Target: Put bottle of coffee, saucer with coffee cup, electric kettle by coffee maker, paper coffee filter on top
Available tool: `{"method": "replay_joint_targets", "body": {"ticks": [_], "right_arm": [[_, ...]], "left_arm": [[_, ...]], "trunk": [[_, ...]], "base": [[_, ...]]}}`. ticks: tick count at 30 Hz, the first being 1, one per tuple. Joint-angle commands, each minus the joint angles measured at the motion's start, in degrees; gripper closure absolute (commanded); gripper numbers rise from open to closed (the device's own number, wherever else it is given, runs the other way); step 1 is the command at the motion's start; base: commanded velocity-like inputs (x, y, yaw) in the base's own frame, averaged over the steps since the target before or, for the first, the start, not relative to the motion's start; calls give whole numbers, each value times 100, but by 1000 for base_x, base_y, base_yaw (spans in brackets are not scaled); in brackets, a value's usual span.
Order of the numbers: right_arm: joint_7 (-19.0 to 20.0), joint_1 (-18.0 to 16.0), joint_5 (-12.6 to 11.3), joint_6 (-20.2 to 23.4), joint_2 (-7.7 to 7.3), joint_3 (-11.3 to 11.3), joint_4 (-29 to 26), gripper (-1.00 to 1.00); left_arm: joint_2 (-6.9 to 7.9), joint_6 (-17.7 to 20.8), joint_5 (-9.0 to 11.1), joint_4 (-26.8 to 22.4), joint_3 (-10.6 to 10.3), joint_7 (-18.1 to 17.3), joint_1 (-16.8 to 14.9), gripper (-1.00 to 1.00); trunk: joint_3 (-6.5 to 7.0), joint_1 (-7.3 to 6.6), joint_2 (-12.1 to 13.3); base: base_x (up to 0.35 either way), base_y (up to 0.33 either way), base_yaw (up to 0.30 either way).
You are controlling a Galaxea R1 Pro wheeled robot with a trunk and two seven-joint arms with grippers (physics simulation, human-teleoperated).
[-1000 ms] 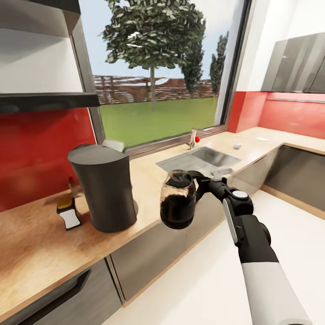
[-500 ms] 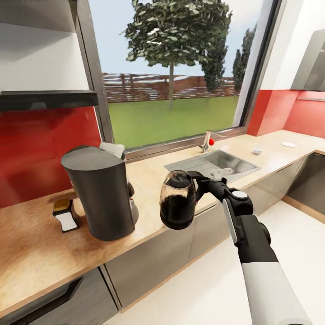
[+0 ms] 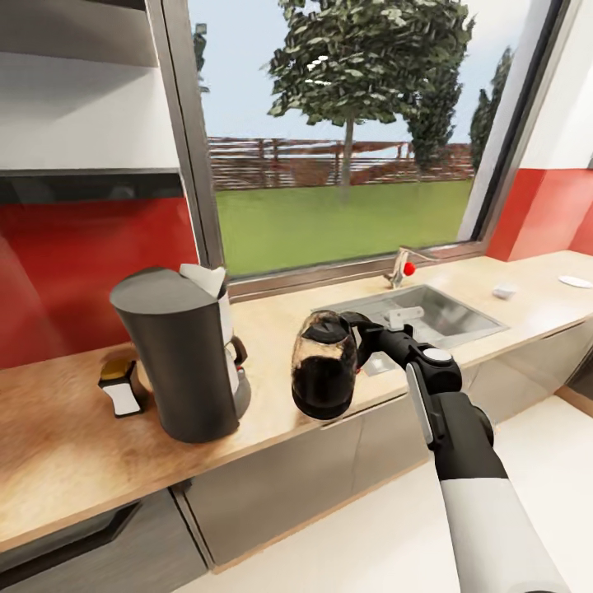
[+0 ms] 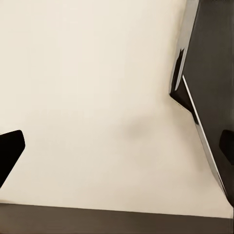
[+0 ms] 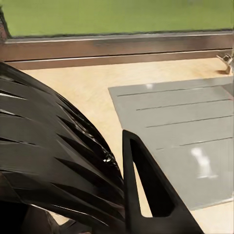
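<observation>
The coffee maker (image 3: 177,354), a tall dark grey cylinder, stands on the wood-grain kitchen countertop (image 3: 58,453). A white paper coffee filter (image 3: 206,280) rests at its top far edge. The bottle of coffee (image 3: 123,394) sits just left of it. My right gripper (image 3: 362,333) is shut on the handle of the black electric kettle (image 3: 324,375) (image 5: 48,161), held in the air over the counter's front edge, right of the coffee maker. Far right on the counter are the coffee cup (image 3: 504,290) and the saucer (image 3: 575,281), apart. My left gripper (image 4: 117,146) is open over pale floor.
A steel sink (image 3: 436,313) with a faucet (image 3: 401,268) lies right of the kettle, under the big window. The thin black kitchen shelf (image 3: 82,173) hangs on the wall at upper left. Grey cabinet fronts (image 3: 272,486) run below the counter. Pale floor lies in front.
The whole head view has shifted, with the sink, cup and saucer sliding right in the picture. The kettle stays in my right gripper at the same spot relative to the arm.
</observation>
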Motion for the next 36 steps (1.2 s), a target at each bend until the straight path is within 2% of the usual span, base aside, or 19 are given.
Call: {"method": "replay_joint_targets", "body": {"ticks": [1, 13, 17, 22, 36], "right_arm": [[46, -5, 51, 23, 4, -9, -8, 100], [46, -5, 51, 23, 12, -5, 62, 100], [46, -5, 51, 23, 12, -5, 62, 100], [46, -5, 51, 23, 12, -5, 62, 100], [46, -5, 51, 23, 12, -5, 71, 100]], "left_arm": [[-1, -26, 28, -4, 28, -6, 0, -100], [-7, -33, 28, -4, 28, -37, 0, -100], [-9, -41, 28, -4, 36, -25, 0, -100], [-9, -44, 28, -4, 36, -23, 0, -100], [-9, -52, 28, -4, 37, -22, 0, -100]], "trunk": [[-6, 6, -11], [14, 6, -11], [14, 6, -11], [15, 6, -11], [26, 6, -11]], "base": [[246, -239, 248], [250, -234, 270], [225, -207, 112], [21, -19, 85], [0, 0, 260]]}}
